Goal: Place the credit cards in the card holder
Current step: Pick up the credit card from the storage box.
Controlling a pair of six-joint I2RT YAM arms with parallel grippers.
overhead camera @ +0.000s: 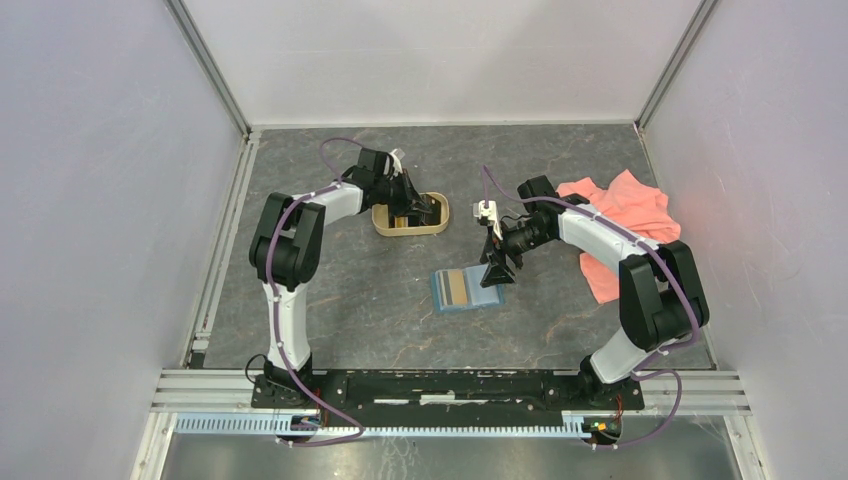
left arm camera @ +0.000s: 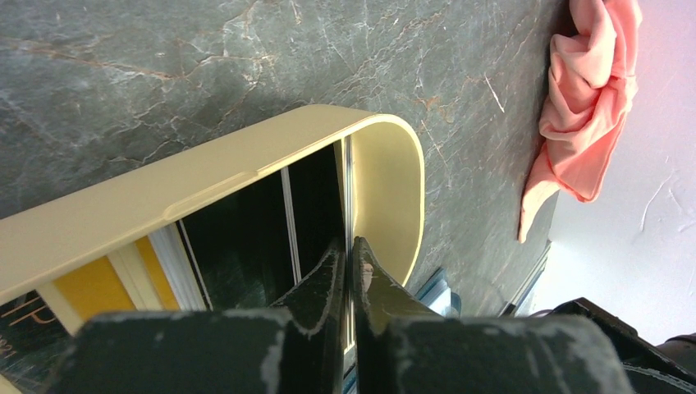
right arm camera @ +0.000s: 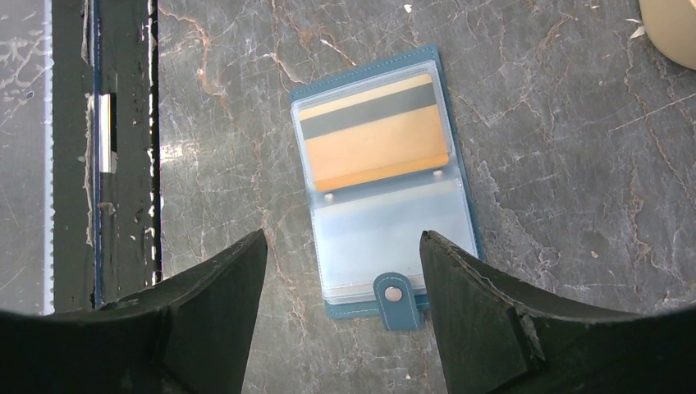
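Observation:
The teal card holder (overhead camera: 465,290) lies open in the middle of the table. In the right wrist view (right arm camera: 382,176) a gold card (right arm camera: 376,135) sits in its upper clear pocket and the lower pocket looks empty. My right gripper (right arm camera: 342,235) is open and empty above its snap-tab end, also seen in the top view (overhead camera: 497,272). My left gripper (left arm camera: 348,242) is inside the tan tray (left arm camera: 246,160) and shut on a thin credit card (left arm camera: 348,189) seen edge-on. Black cards (left arm camera: 246,246) and a yellow card (left arm camera: 94,287) lie in the tray.
The tan oval tray (overhead camera: 385,228) stands behind the card holder at left of centre. A pink cloth (overhead camera: 625,215) lies at the back right by the right arm, and also shows in the left wrist view (left arm camera: 587,107). A black metal rail (right arm camera: 103,148) runs along the table's near edge.

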